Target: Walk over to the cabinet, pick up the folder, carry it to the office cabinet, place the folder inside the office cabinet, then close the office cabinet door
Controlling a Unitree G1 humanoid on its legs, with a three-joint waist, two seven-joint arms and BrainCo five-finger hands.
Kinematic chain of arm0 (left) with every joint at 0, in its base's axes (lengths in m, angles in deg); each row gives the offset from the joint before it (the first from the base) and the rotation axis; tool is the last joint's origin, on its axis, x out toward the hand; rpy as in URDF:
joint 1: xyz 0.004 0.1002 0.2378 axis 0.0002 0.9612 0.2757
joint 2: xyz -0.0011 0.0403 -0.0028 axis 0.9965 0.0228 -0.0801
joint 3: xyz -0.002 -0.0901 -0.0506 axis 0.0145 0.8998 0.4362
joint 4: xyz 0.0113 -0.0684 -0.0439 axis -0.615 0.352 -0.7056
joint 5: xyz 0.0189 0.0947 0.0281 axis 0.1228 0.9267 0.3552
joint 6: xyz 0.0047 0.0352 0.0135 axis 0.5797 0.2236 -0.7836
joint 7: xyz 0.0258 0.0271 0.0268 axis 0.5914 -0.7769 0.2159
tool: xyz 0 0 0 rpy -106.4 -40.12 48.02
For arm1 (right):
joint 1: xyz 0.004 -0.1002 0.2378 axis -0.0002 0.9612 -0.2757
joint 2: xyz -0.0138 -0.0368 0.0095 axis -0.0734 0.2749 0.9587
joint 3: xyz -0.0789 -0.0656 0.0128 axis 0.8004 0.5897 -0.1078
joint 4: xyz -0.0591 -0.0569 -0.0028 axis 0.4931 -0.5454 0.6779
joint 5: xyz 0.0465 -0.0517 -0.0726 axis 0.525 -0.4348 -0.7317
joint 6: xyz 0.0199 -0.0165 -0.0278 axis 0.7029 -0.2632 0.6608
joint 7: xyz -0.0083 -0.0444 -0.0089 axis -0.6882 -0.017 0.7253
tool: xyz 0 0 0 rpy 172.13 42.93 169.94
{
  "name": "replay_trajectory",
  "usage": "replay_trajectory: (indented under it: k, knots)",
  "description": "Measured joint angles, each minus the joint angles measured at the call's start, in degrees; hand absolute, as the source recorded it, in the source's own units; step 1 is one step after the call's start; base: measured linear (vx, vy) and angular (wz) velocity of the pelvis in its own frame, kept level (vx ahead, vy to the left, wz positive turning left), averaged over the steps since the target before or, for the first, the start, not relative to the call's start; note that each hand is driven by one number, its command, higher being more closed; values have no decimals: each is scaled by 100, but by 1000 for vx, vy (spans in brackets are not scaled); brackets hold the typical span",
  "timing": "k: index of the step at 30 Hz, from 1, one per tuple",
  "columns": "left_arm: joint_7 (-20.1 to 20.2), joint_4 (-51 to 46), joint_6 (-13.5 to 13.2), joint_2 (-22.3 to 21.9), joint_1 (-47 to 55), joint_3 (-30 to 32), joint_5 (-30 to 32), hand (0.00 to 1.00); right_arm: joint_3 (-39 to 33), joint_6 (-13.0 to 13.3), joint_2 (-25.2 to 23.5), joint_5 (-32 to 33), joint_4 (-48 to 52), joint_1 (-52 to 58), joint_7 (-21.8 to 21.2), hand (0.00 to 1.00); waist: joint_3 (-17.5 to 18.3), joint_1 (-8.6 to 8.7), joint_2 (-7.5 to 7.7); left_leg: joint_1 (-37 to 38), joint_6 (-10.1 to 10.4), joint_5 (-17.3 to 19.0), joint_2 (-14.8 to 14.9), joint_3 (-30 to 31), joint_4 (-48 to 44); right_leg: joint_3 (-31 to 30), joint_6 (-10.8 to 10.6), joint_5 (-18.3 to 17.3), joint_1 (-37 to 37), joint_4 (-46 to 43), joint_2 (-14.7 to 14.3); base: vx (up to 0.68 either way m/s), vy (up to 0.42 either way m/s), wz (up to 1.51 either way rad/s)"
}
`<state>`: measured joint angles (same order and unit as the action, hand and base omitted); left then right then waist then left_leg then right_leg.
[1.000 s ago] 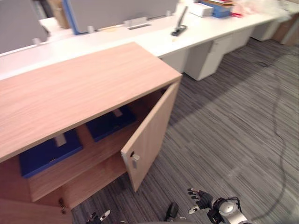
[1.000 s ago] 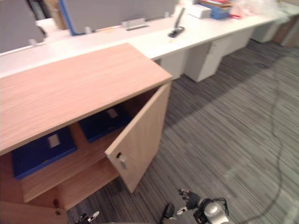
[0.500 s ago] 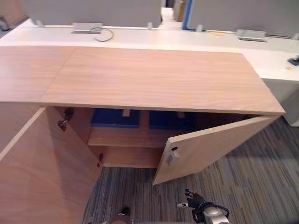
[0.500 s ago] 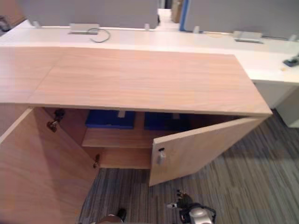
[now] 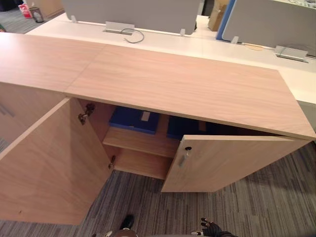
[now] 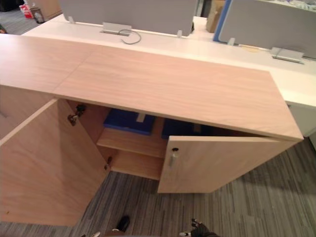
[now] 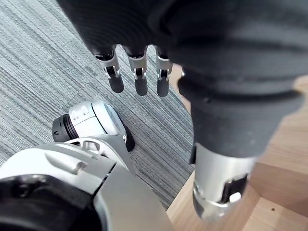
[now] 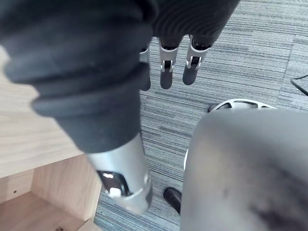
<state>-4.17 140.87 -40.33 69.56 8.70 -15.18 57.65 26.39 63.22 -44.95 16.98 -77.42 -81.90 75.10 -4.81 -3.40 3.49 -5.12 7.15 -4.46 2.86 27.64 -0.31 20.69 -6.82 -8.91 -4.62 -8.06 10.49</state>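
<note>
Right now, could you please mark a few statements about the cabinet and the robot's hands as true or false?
1. The cabinet has both its left door and its right door open. True.
2. The left hand holds a blue folder. False: its fingers are straight and hold nothing.
3. Two blue folders lie on the upper shelf inside. True.
4. The right hand grips the door handle. False: it hangs open over the carpet, apart from the handle.
</note>
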Motion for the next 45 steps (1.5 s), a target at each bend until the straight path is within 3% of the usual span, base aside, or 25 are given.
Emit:
replay_trajectory:
  k: [2, 3, 4, 6, 8, 13, 24, 26, 27, 28, 29, 31, 34, 35, 39, 45]
  knots:
    - [-2, -95, 20, -35, -38, 153, -93, 0, -222, -7, -72, -1, 1, -17, 36, 0, -168, 5, 67, -333, -273, -197, -203, -937, -402, 255, 52, -42, -41, -71, 96, -80, 53, 79]
    - [-2, -131, 23, -80, -37, 254, -116, 0, -280, -14, -82, -1, 19, -40, 43, 0, -279, -17, 62, -418, -463, -139, -141, -1823, -499, 329, 83, -26, -38, -93, 110, -80, 121, 36]
    - [-3, -116, 65, -103, -28, 392, -118, 0, -380, -39, -146, 0, 38, -92, 51, 0, -391, -76, 99, -637, -778, 174, 39, -2615, -1126, 367, 99, -41, -39, -182, 112, -74, 93, 10]
    - [-5, -114, 118, -183, 114, 486, -118, 0, -434, -41, -129, 20, 139, -75, 71, 0, -406, -15, -14, -881, -877, 323, 158, -3457, -1660, 461, -20, -157, -95, -254, 47, -64, 50, 36]
    - [0, -143, 118, -174, 99, 496, -130, 0, -433, -105, -141, 82, 135, -48, 95, 0, -417, -58, 30, -758, -827, -31, -12, -3415, -974, 437, -22, -165, -11, -191, 68, -28, 46, 56]
    - [9, -133, 176, -191, 150, 692, -140, 0, -598, -118, -181, 198, 194, -31, 95, 0, -367, -35, -36, -225, -895, -687, -352, -3416, 570, 429, -16, -162, -93, 1, 109, 18, 37, 52]
    - [15, -203, 177, -256, 151, 675, -223, 0, -588, -175, -478, -14, 230, -137, 96, 0, -311, -23, 69, -16, -1032, -546, -969, -2655, 568, 913, 14, -101, -758, 68, 424, 94, 20, 41]
    - [15, -204, 178, -250, 170, 591, -223, 0, -586, -196, -470, -20, 195, -187, 96, 0, -295, 1, 22, 29, -1054, -516, -958, -2401, 543, 789, 102, -105, -623, -526, 491, 85, 43, 53]
    - [15, -207, 178, -241, 171, 558, -223, 0, -586, -202, -471, -25, 192, -193, 96, 0, -283, 22, 2, 39, -1057, -514, -944, -2306, 540, 631, 263, -117, -515, -828, 503, 83, 33, 69]
    - [10, -216, 177, -183, 164, 447, -222, 0, -585, -204, -491, -35, 195, -195, 97, 0, -275, 67, -36, 44, -1080, -531, -883, -2103, 537, 98, 470, -235, -204, -1444, 481, 88, 8, 72]
    - [2, -220, 177, -80, 148, 361, -216, 0, -566, -206, -529, -37, 223, -200, 100, 0, -268, 65, -17, 36, -1069, -527, -851, -1993, 535, -420, 424, -378, 15, -1636, 423, 98, -8, 67]
    - [-8, -235, 171, 3, 130, 350, -219, 0, -539, -206, -547, -25, 281, -200, 121, 0, -244, 76, 21, 76, -1023, -519, -854, -1832, 536, -865, 190, -541, 199, -1497, 327, 44, -101, 54]
    - [-14, -301, 152, 53, 133, 363, -216, 0, -365, -202, -562, -8, 280, -186, 152, 0, -209, 78, 67, 194, -891, -491, -859, -1627, 539, -824, 231, -436, 214, -703, 244, -22, -211, 40]
    - [-16, -307, 149, 68, 126, 366, -218, 0, -369, -197, -560, 2, 251, -177, 151, 0, -167, 93, 77, 169, -874, -451, -853, -1568, 542, -815, 93, -325, 227, -569, 198, -49, -317, 27]
    - [-16, -298, 161, -84, 171, 371, -229, 0, -621, -198, -487, 204, 189, -140, 194, 0, -115, 77, 35, 108, -631, -484, -497, -1513, 539, -643, 171, -260, 216, -306, -150, -22, -258, 7]
    - [-11, -300, 162, -146, 115, 366, -242, 0, -1094, -201, -237, 266, 174, -68, 347, 0, -136, 100, 94, 116, -501, -495, -385, -1261, 540, -339, 229, -224, -72, -20, -339, 41, -142, 21]
